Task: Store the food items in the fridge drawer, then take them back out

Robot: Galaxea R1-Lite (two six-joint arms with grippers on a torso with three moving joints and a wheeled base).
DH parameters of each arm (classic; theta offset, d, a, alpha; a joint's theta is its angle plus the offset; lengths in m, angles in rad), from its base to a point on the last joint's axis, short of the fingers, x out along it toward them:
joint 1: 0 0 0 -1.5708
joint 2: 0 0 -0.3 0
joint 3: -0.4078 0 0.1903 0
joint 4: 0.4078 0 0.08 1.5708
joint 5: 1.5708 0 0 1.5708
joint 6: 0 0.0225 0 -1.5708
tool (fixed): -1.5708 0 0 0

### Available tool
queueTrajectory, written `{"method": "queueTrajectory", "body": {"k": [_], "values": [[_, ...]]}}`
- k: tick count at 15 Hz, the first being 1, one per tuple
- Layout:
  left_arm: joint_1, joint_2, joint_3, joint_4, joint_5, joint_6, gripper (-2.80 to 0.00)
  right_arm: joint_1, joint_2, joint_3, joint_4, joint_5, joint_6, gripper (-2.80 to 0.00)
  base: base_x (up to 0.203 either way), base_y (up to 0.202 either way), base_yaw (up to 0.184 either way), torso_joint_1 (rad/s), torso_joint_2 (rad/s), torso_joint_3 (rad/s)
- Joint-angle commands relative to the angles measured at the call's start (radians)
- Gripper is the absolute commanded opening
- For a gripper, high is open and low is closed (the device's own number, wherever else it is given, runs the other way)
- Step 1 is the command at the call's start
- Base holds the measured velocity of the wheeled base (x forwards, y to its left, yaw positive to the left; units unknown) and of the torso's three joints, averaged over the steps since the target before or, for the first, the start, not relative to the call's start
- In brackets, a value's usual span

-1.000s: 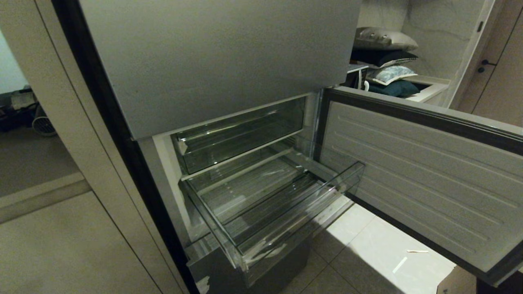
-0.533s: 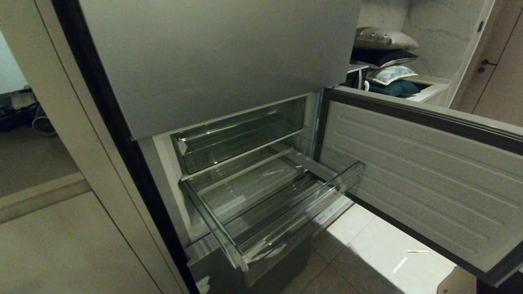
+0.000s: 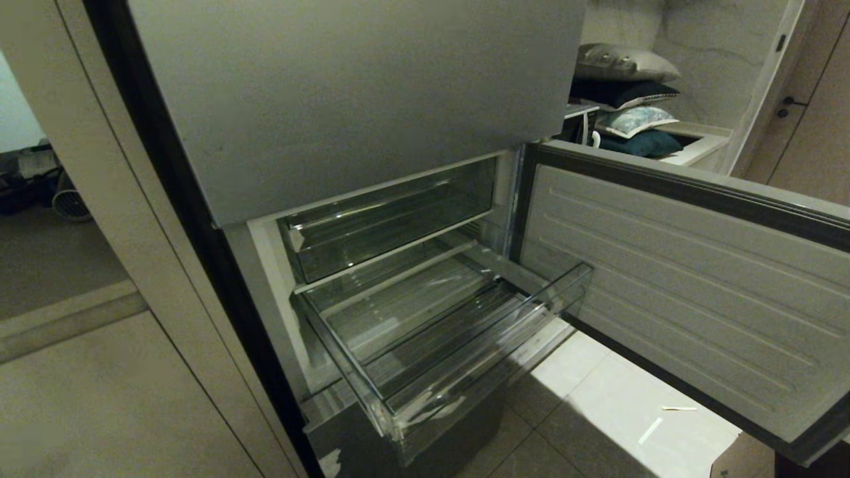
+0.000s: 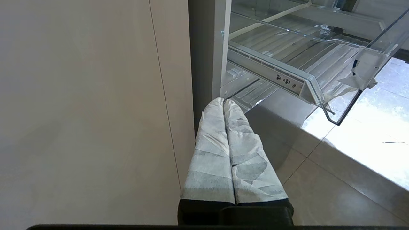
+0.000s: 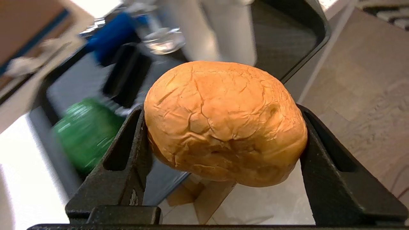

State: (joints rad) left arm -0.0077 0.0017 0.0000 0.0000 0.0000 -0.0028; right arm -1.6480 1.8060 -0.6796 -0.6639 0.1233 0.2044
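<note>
right gripper [image 5: 223,127]: out of the head view; black fingers [image 5: 127,159] clamped on either side of the orange-brown bun [image 5: 223,121], which sits lifted between them, clear of any surface.
orange-brown bun: cracked crust, fills the whole gap between the fingers.
green food item [image 5: 84,134]: blurred, lying below and behind the gripper on a dark tray [image 5: 287,32], apart from the bun.
other clutter on tray: blue object [image 5: 111,35] and a clear glassy thing [image 5: 163,40], too blurred to identify.
left gripper [image 4: 223,103]: white-wrapped fingers [image 4: 211,150] pressed together, nothing between them; parked low beside the fridge's side panel [image 4: 204,48], near the drawer's front corner.
fridge drawer [image 3: 465,358]: pulled out, clear plastic, ribbed floor, no food inside; torn white sticker scraps [image 4: 354,80] on the front lip.
upper clear tray [image 3: 392,226]: pushed in, above the drawer.
fridge door [image 3: 684,279]: swung open to the drawer's right.
floor [image 3: 617,411]: pale tiles, small light scrap [image 3: 679,408] lying on it.
</note>
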Motion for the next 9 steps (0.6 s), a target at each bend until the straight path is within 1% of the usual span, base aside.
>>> {"method": "queueTrajectory", "body": {"k": [1,3,5,9], "values": [[0.000,0.001,0.000,0.000,0.000,0.000,-2.80,-0.016,0.157,-0.105,-0.002,0.001,0.003,-2.80,0.000,0.000,0.000,0.000,0.00,0.000],[0.000,0.001,0.000,0.000,0.000,0.000,-2.80,-0.013,0.212,-0.169,-0.001,0.024,0.004,-2.80,0.000,0.000,0.000,0.000,0.00,0.000],[0.000,0.001,0.000,0.000,0.000,0.000,-2.80,0.010,0.243,-0.210,0.000,0.051,0.003,-2.80,0.000,0.000,0.000,0.000,0.00,0.000],[0.000,0.001,0.000,0.000,0.000,0.000,-2.80,0.053,0.225,-0.180,0.000,0.053,0.003,-2.80,0.000,0.000,0.000,0.000,0.00,0.000]]}}
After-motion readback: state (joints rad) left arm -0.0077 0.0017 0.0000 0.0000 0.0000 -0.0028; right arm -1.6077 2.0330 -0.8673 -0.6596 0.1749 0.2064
